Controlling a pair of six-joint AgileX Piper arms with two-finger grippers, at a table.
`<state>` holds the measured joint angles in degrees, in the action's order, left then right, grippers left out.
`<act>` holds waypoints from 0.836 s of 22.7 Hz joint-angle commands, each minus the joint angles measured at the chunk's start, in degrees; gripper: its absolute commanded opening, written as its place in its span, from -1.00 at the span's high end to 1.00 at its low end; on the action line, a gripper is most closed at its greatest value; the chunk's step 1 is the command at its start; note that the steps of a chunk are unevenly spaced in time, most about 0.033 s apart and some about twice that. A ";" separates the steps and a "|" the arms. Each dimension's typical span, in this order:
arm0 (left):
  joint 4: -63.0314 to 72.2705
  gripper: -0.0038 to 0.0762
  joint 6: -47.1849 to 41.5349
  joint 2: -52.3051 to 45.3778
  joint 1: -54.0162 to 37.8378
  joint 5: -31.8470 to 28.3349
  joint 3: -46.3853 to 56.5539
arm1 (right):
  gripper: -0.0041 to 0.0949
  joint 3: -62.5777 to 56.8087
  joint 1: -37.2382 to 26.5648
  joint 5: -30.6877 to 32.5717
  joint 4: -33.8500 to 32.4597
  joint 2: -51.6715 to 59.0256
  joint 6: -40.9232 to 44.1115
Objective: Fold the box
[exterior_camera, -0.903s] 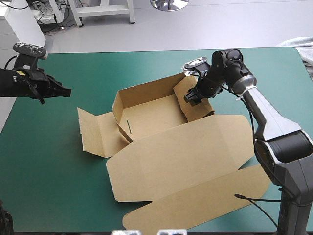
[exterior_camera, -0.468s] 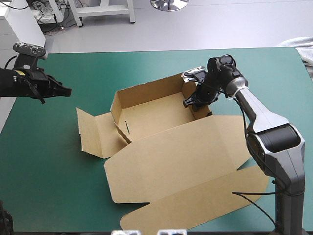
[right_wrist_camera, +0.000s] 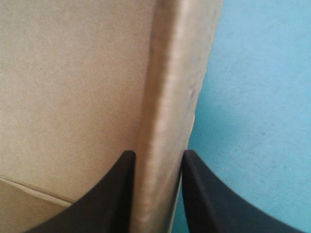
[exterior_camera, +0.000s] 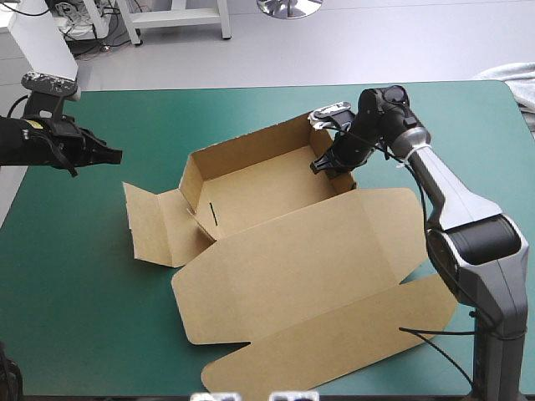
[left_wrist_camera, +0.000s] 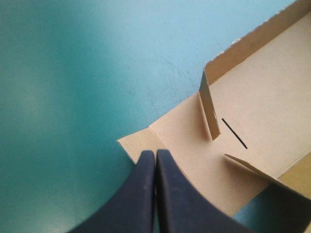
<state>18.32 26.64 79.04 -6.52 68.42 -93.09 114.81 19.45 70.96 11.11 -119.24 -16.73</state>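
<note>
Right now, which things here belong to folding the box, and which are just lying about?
For the job: the box, walls partly raised, lid flat; the right gripper, shut on its right end wall; the left gripper, shut, apart from it.
Lying about: a pale cloth at the table's far right corner.

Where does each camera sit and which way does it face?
High view: above and behind the robot, looking forward and down at the table and box; both arms show, left gripper off the box, right gripper at its right end.
Left wrist view: over the left wrist, looking down past its shut fingers at the box's left flap.
Right wrist view: over the right wrist, close on a box wall pinched between its fingers.
Shared: high and left wrist views both show the box floor's dark slit.
</note>
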 commanded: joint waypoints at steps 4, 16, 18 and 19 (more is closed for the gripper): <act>0.91 0.93 -2.09 -2.02 -0.04 -3.84 -1.84 | 0.96 2.05 -3.86 0.98 0.81 14.92 -0.62; -20.48 0.93 -12.97 -2.02 -0.17 -8.19 1.11 | 0.96 2.05 -15.19 0.98 10.65 28.05 -4.76; -22.56 0.93 -13.07 -2.02 -0.17 -10.61 5.46 | 0.96 2.05 -17.08 0.98 12.89 28.76 -5.14; -23.45 0.93 -13.36 -2.02 -0.17 -13.20 9.12 | 0.96 2.05 -17.61 0.98 13.44 29.17 -5.38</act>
<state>-3.41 14.42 78.94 -6.63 61.06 -86.50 114.98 3.04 71.32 20.61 -93.30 -21.74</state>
